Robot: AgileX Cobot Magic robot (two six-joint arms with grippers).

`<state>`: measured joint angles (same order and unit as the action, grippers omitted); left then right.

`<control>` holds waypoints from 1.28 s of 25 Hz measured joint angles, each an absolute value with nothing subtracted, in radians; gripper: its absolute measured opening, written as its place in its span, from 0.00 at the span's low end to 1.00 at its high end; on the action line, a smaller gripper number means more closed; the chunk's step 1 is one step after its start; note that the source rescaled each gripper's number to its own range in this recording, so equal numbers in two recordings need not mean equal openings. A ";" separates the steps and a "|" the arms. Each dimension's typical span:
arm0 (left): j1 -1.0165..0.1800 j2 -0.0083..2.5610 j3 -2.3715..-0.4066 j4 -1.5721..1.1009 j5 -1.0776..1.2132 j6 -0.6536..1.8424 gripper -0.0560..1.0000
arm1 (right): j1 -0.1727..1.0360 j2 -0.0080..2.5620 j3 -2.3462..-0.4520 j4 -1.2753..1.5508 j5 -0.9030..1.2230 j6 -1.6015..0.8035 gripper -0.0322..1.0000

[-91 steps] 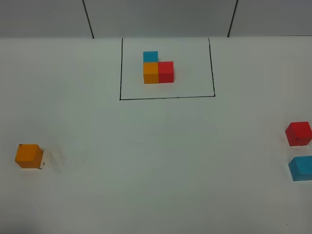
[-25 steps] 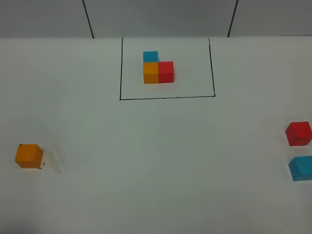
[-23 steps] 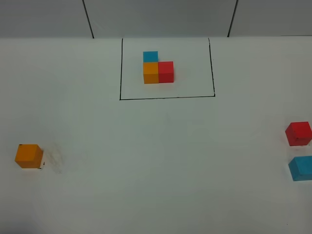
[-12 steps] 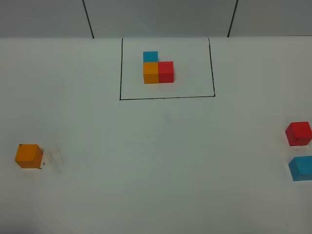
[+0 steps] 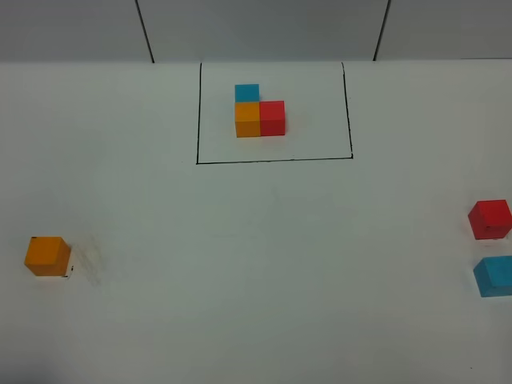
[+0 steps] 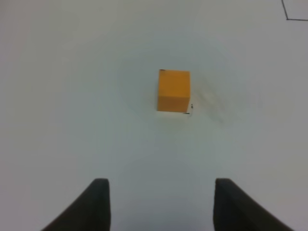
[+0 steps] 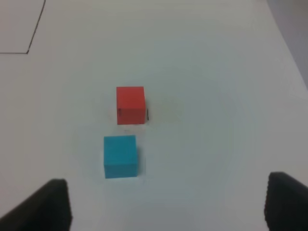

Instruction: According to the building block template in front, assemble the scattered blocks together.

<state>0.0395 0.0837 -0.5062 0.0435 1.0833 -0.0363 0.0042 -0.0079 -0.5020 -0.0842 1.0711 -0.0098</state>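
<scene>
The building block template (image 5: 259, 114), an L of sky-blue, orange and red cubes, sits inside a black outline at the back of the white table. Of the scattered blocks, the orange cube (image 5: 46, 256) (image 6: 173, 91) rests at the far left, while the red cube (image 5: 490, 219) (image 7: 130, 105) and sky-blue cube (image 5: 494, 276) (image 7: 120, 156) sit at the far right. Neither arm shows in the high view. My left gripper (image 6: 161, 202) stands open and empty, short of the orange cube. The right gripper (image 7: 166, 199) is wide open, short of the sky-blue cube.
The black outline (image 5: 274, 160) frames the template at the back centre. A grey wall with dark seams (image 5: 145, 30) rises behind the table. The table's right edge (image 7: 288, 53) runs close to the red and sky-blue cubes.
</scene>
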 joint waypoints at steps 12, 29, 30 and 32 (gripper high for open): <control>0.039 0.084 -0.505 0.099 1.083 -0.054 1.00 | 0.004 -0.008 -0.502 -0.084 1.071 -0.010 0.81; 0.039 0.156 -0.686 0.106 1.028 -0.084 1.00 | 0.004 -0.008 -0.502 -0.084 1.071 -0.010 0.81; 0.039 0.182 -0.707 0.106 1.027 -0.084 1.00 | 0.004 -0.008 -0.502 -0.084 1.071 -0.010 0.81; 0.039 0.240 -0.741 0.106 1.022 -0.083 1.00 | 0.004 -0.008 -0.502 -0.084 1.071 -0.010 0.81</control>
<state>0.0395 0.2395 -0.7413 0.1061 1.0224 -0.0831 0.0042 -0.0079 -0.5020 -0.0842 1.0711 -0.0098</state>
